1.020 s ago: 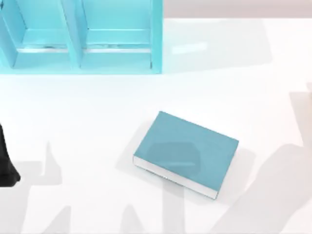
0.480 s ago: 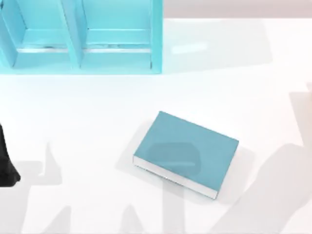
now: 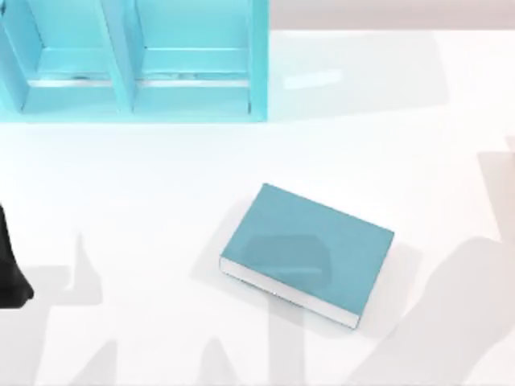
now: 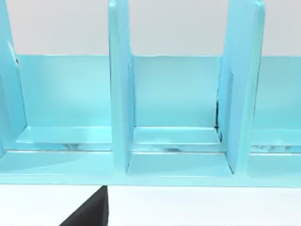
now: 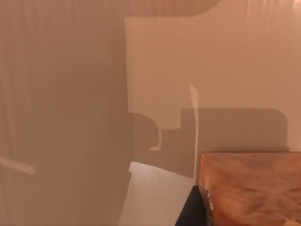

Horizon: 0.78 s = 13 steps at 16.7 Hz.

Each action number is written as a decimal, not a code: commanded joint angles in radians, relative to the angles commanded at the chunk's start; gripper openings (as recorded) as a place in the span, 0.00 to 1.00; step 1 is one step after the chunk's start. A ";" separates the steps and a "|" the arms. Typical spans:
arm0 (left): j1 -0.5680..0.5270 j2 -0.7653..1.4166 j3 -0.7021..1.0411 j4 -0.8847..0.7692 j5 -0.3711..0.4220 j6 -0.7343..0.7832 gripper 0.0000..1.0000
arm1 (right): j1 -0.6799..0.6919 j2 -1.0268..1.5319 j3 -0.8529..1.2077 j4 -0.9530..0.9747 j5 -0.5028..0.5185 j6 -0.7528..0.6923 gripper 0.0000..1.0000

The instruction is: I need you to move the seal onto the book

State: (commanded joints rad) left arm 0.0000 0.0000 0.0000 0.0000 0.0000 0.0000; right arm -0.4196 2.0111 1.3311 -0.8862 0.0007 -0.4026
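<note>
The thick rectangular book [image 3: 307,252] with the plain teal-blue cover and white page edges is lying flat on the white table [image 3: 145,177], turned at a slant, its cover facing up and a soft grey shadow falling across the middle of that cover. Nothing is sitting on the cover. The tall teal shelf unit [image 3: 133,60] with its upright dividers is standing well apart from the book, beyond it toward the table's far left corner, its open compartments facing the book's side of the table.

The left arm [image 3: 10,265] is showing as a dark shape at the table's left edge, well apart from the book and level with it. Its wrist camera is looking into the shelf unit [image 4: 174,117], where two upright dividers are separating three bays, and a dark piece of the left gripper [image 4: 91,212] is poking into the frame just below the shelf's front lip. How its pincer is standing cannot be told.

In the right wrist view, the small orange-brown seal [image 5: 251,188], a marbled block, is sitting very close to the camera against a pale shadowed surface, with a dark part of the right gripper [image 5: 193,209] touching its side. Whether that pincer is clamped on the seal cannot be told, and where the seal is standing relative to the book cannot be told either.
</note>
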 joint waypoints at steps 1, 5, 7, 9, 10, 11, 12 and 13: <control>0.000 0.000 0.000 0.000 0.000 0.000 1.00 | 0.000 0.000 0.000 0.000 0.000 0.000 0.00; 0.000 0.000 0.000 0.000 0.000 0.000 1.00 | 0.003 -0.011 0.008 -0.013 0.001 0.010 0.00; 0.000 0.000 0.000 0.000 0.000 0.000 1.00 | 0.021 -0.038 0.040 -0.056 0.001 0.041 0.00; 0.000 0.000 0.000 0.000 0.000 0.000 1.00 | 0.061 -0.074 0.092 -0.119 -0.004 0.087 0.00; 0.000 0.000 0.000 0.000 0.000 0.000 1.00 | 0.089 -0.093 0.121 -0.156 -0.008 0.115 0.00; 0.000 0.000 0.000 0.000 0.000 0.000 1.00 | 0.121 -0.113 0.150 -0.196 -0.012 0.145 0.00; 0.000 0.000 0.000 0.000 0.000 0.000 1.00 | 0.157 -0.132 0.179 -0.237 -0.015 0.178 0.00; 0.000 0.000 0.000 0.000 0.000 0.000 1.00 | 0.194 -0.149 0.207 -0.280 -0.016 0.212 0.00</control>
State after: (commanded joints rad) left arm 0.0000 0.0000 0.0000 0.0000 0.0000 0.0000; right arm -0.2252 1.8617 1.5377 -1.1663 -0.0154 -0.1907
